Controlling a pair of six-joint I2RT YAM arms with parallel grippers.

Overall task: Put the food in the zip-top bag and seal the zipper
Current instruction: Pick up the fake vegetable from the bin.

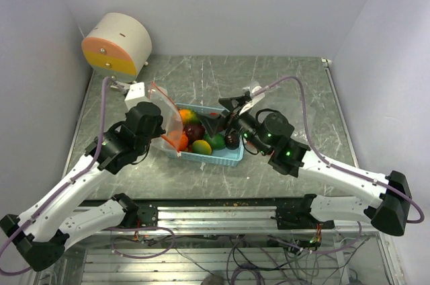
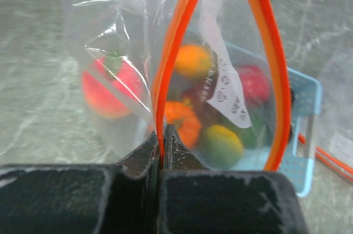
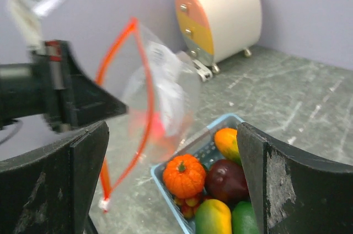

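Observation:
A clear zip-top bag (image 1: 169,115) with an orange zipper rim hangs open over the left end of the light blue basket (image 1: 232,158). My left gripper (image 2: 161,141) is shut on the zipper rim (image 2: 160,96). One reddish piece of food (image 2: 107,88) lies inside the bag. The rest of the food sits in the basket: an orange pumpkin (image 3: 185,176), a dark purple piece (image 3: 226,179), a yellow-green one (image 3: 212,217) and a green one (image 3: 245,218). My right gripper (image 3: 174,190) hovers high above the basket, wide open with nothing in it.
A white drum with an orange face (image 1: 117,43) stands at the table's back left corner. White walls close in the grey marbled table (image 1: 289,83) on three sides. The arm bases and cables run along the near edge.

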